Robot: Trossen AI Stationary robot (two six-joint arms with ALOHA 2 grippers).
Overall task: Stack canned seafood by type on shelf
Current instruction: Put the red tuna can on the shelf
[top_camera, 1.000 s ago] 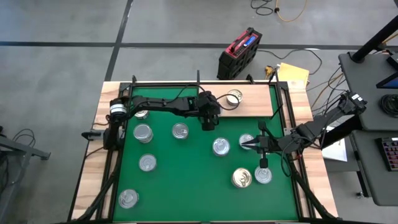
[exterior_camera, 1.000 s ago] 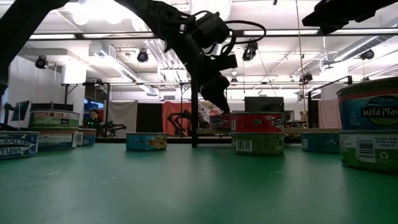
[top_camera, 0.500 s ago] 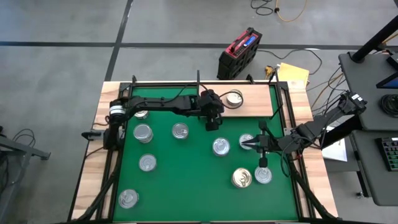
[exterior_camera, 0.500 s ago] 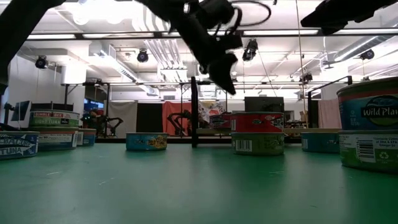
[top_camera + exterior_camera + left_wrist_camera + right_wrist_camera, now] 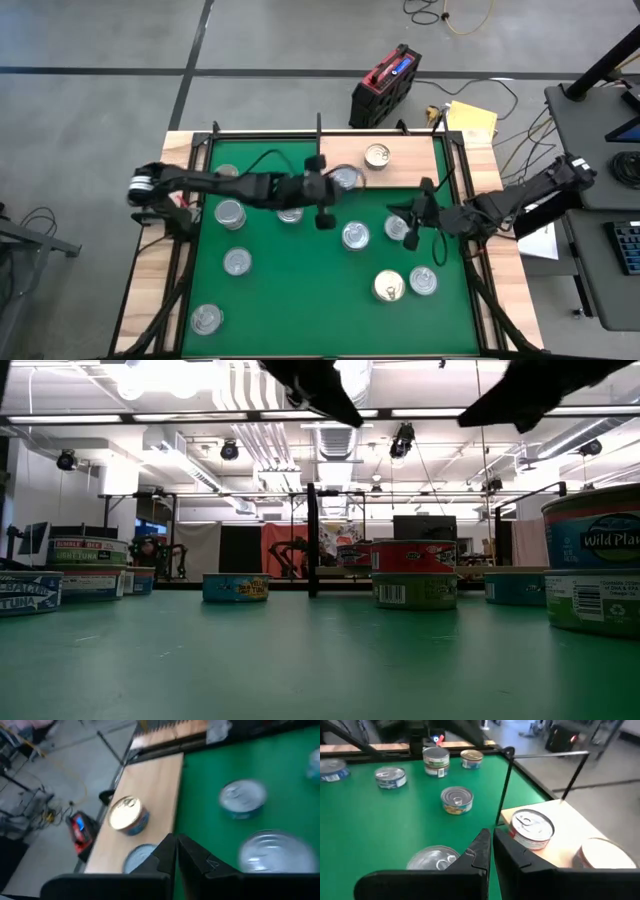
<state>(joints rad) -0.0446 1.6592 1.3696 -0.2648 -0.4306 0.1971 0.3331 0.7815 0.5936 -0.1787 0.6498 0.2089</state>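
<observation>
Two tins now sit on the shelf (image 5: 415,165) at the far right of the green mat (image 5: 300,295): the gold-lidded can (image 5: 377,155), and a silver-lidded can (image 5: 345,178) at the shelf's near edge that we could not see a moment ago, when the left tool (image 5: 323,217) hung over that spot. That tool has since drawn back over the mat, its fingers pressed together and empty. We judge one placement finished, with the next tin to fetch.

The right tool (image 5: 411,228), also closed on nothing, hovers by a silver can (image 5: 397,228) at the mat's right. Several more tins lie scattered across the mat. Around the bench (image 5: 158,260) we see grey floor, cables and a red-and-black case (image 5: 385,85).
</observation>
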